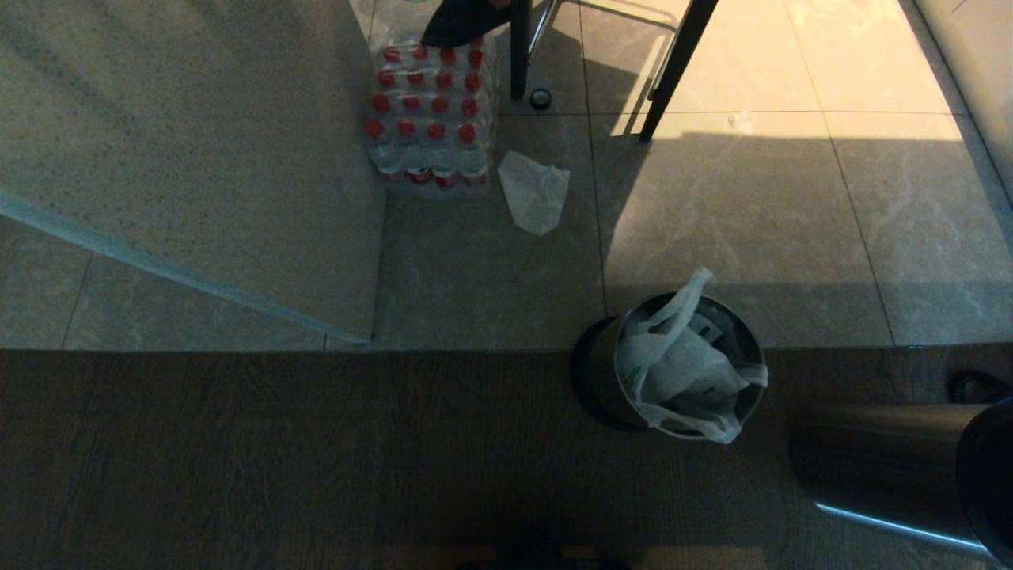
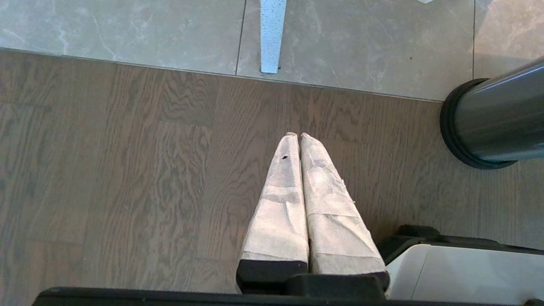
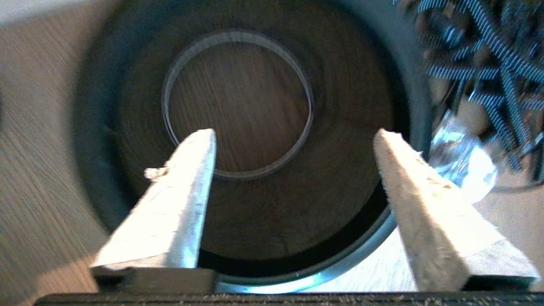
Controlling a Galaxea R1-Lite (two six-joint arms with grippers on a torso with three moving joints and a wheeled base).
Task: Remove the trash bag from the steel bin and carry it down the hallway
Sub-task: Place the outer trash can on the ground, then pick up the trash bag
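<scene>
Wood flooring (image 1: 277, 459) meets marble tile (image 1: 752, 237).

Two steel bins stand here: one (image 1: 609, 380) holding a single trash bag (image 1: 681, 372), another (image 1: 894, 467) lying empty. One flat white wrapper (image 1: 534, 191), one shrink-wrapped pack of red-capped bottles (image 1: 431, 111).

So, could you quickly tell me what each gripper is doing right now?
Left gripper: shut, holding nothing.
Right gripper: open, empty, above an empty bin.

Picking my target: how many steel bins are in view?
2. One steel bin stands centre-right in the head view, holding the trash bag; a second bin stands nearer, at the lower right. None seems hidden.
</scene>
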